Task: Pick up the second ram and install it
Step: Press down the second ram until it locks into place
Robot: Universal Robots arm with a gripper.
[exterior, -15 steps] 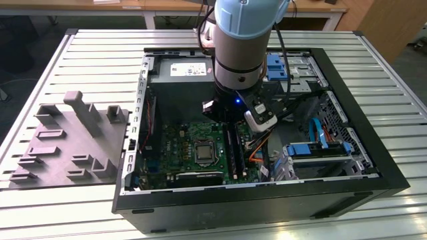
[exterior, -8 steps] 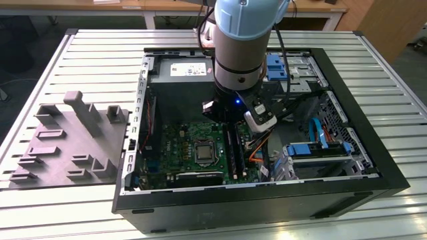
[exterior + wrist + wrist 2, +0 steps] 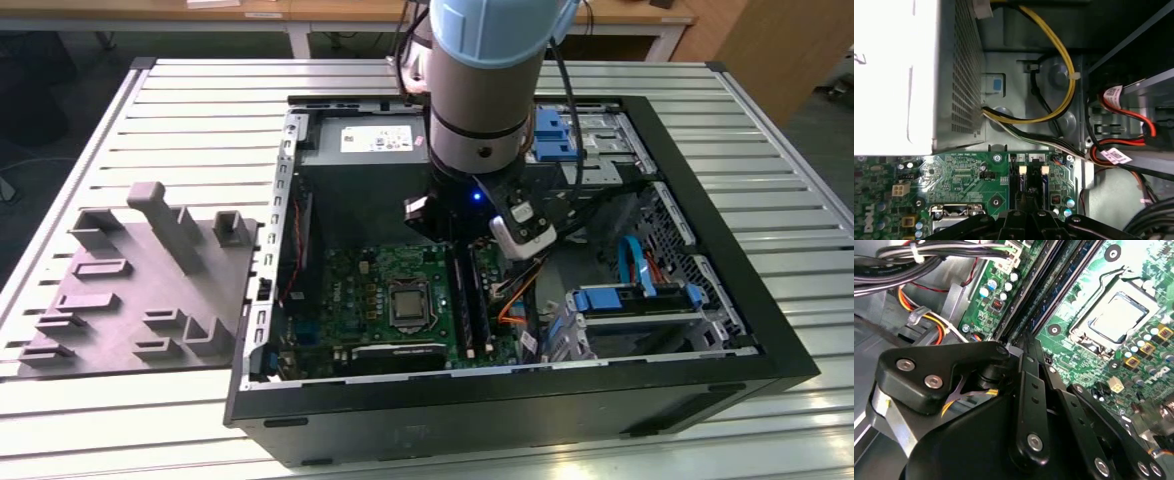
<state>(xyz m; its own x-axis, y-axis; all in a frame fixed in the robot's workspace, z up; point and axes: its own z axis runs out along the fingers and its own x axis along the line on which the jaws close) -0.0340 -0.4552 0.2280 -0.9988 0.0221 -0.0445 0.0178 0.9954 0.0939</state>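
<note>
Slatted metal table (image 3: 160,120), wooden benches behind. On it: open black PC case (image 3: 747,350), side panel off, and just beside the case on the exterior view's left, a grey moulded fixture tray (image 3: 134,290). Inside the case: green motherboard (image 3: 360,290) with CPU socket (image 3: 404,308), grey power supply (image 3: 360,145) at the far wall, bright blue drive brackets (image 3: 627,298) on the exterior view's right. Arm (image 3: 487,90) reaching straight down into the case, gripper (image 3: 1026,340) low over the black slot strips (image 3: 465,295) next to the socket. Fingers (image 3: 1029,390) drawn close together at the tips; clenched on the second ram (image 3: 1054,297) or not, can't tell. Ram seen in the second wrist view as a dark-blue stick lying along the slots just ahead of the fingertips, seated depth unclear. Yellow and black cable bundle (image 3: 1054,75) near the supply.
</note>
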